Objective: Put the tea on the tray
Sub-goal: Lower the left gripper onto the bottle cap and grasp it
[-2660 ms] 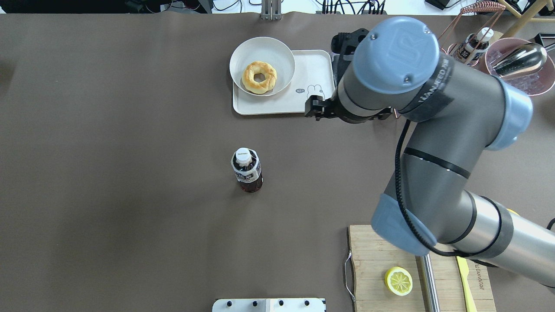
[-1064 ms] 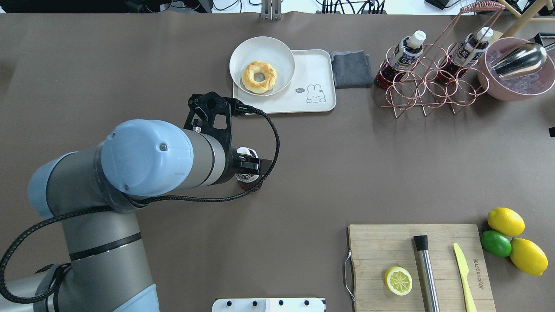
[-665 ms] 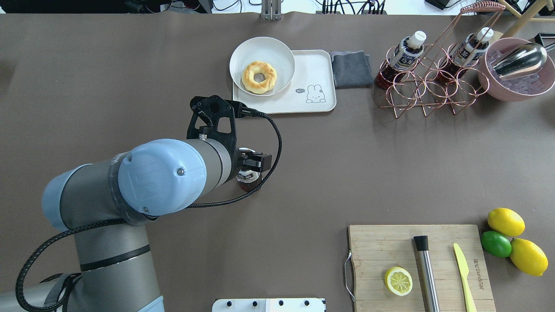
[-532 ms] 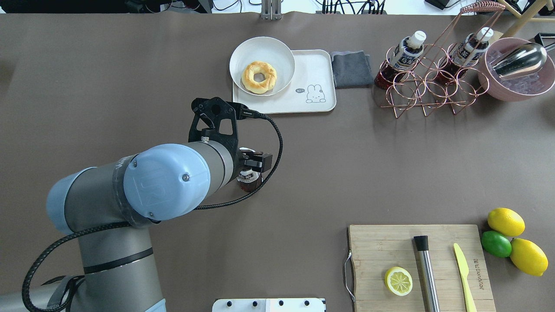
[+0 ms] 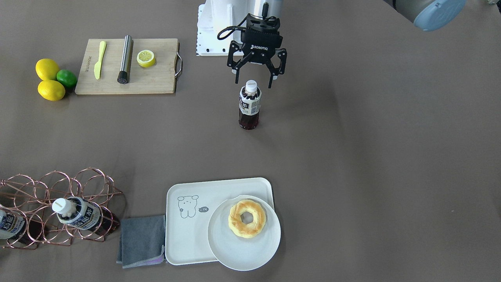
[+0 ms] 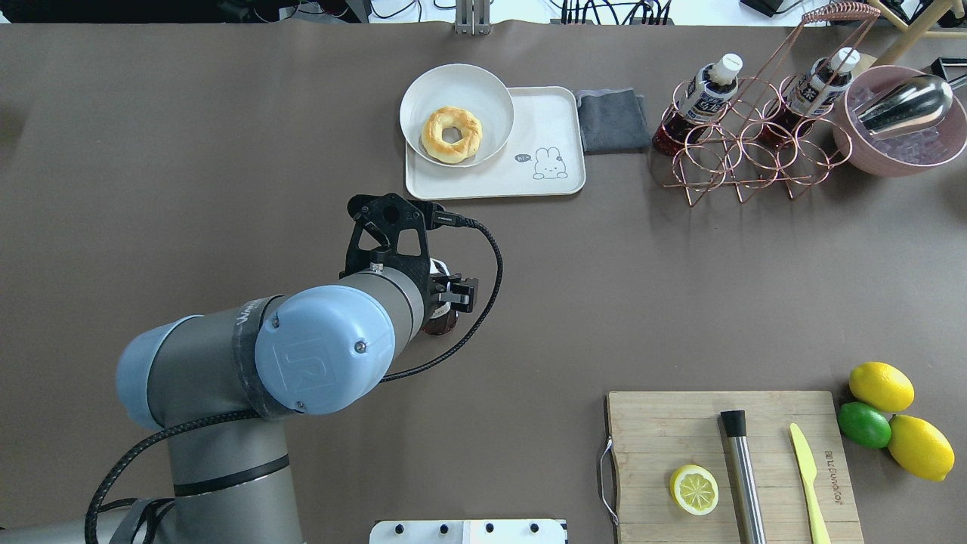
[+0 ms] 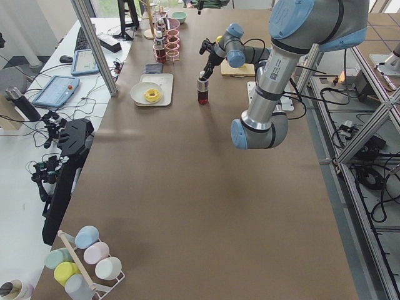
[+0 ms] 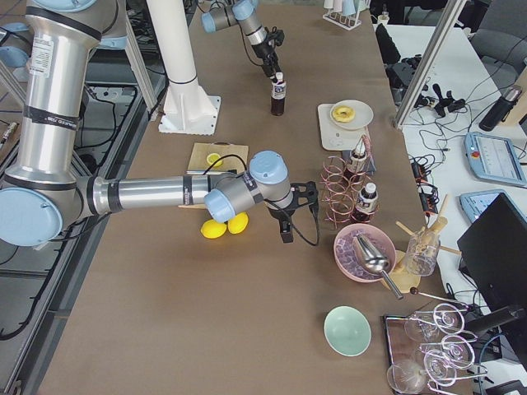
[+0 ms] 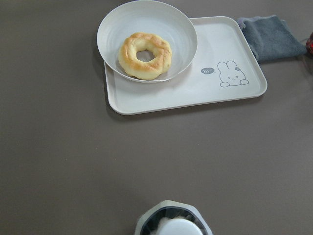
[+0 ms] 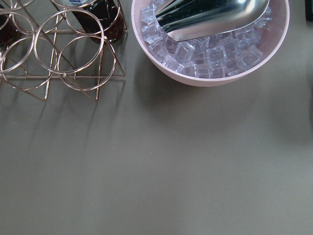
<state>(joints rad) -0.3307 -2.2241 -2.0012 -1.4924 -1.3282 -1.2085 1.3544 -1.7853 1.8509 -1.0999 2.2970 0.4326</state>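
Moved: since 2.7 s ago my right arm has left the space beside the tray [image 6: 544, 121] and my left arm has swung in. Over the last 0.5 s my left gripper [image 5: 253, 83] has shifted slightly over the tea [image 5: 249, 105], which stands where it stood.
Left gripper: spread wide, 1 finger on each side of the white cap, clamped on nothing. I cannot tell whether the tips are level with the cap or just above it.
Right gripper [image 8: 285, 224]: far off near the wire rack [image 6: 748, 159]. It shows only from the side, but it is wide apart.
Tea: upright on the tabletop [image 5: 352, 156], well apart from the tray, on my side of it.
Tray: the plate [image 5: 242, 254] with the doughnut [image 5: 247, 218] overlaps 1 end, and the end with the drawing is bare.
Handling: I judge it small and full, so of modest weight. The thin plastic wall will likely give under a hard squeeze and the label film may be slick. The bottle is tall and narrow, so it tips easily, while the cap is stiff.
Hold: I would take it across the upper body at the label, just under the shoulder, with moderate force and both fingers square to it.
Counts: 1 tea on the tabletop, 2 like bottles [image 6: 706, 91] in the rack, 1 tray, 1 plate, 1 doughnut, 1 grey cloth [image 6: 612, 121], 1 cutting board [image 6: 657, 453], 2 lemons [image 6: 880, 385], 1 lime [image 6: 863, 425], 1 lemon half [image 6: 695, 489].
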